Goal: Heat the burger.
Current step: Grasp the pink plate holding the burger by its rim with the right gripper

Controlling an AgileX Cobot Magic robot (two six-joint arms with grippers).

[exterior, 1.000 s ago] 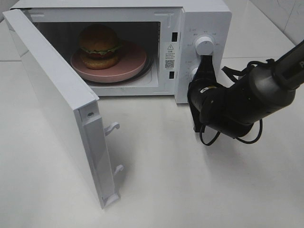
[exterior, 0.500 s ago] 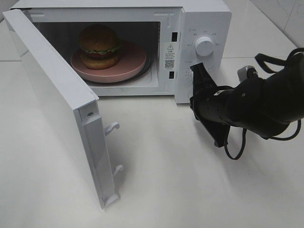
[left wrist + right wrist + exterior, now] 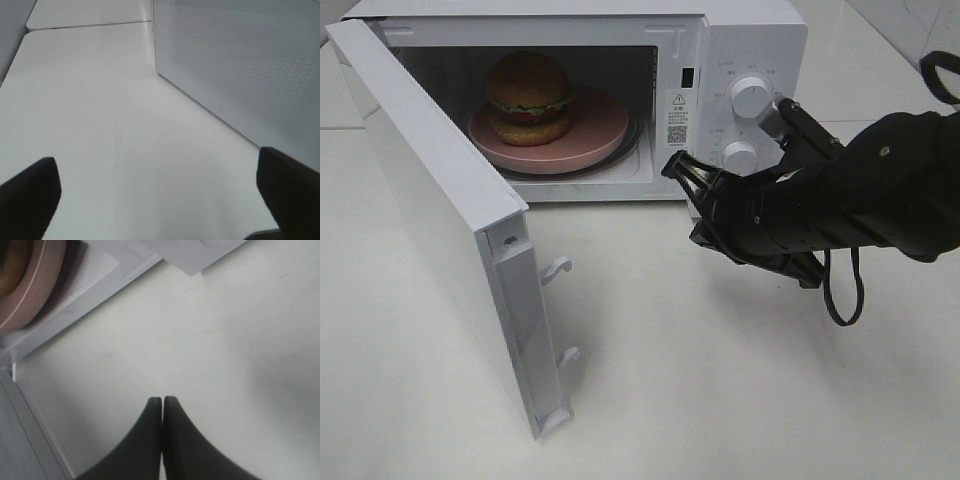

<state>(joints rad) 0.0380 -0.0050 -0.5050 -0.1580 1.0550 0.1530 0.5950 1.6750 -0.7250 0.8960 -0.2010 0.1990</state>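
Note:
The burger [image 3: 528, 97] has a golden-brown bun and sits on a pink plate [image 3: 600, 130] inside the white microwave [image 3: 750, 40]. The microwave door [image 3: 430, 210] stands wide open to the left. My right gripper [image 3: 672, 165] is shut and empty. It points left, in front of the lower right corner of the oven opening, just above the table. In the right wrist view its fingertips [image 3: 162, 400] are pressed together, with the plate's rim [image 3: 30, 295] at the far corner. My left gripper [image 3: 157, 192] is open and empty, high over the table beside a perforated white panel [image 3: 240, 65].
Two white knobs [image 3: 750, 96] [image 3: 740, 157] sit on the microwave's control panel, just behind my right arm. The open door's latch hooks [image 3: 558, 268] stick out over the white table [image 3: 670, 400]. A tiled wall stands at the back right.
My right arm has swung away from the knobs and moved left. Its shut gripper now points at the oven opening's lower right corner. Burger, plate and door have not moved.

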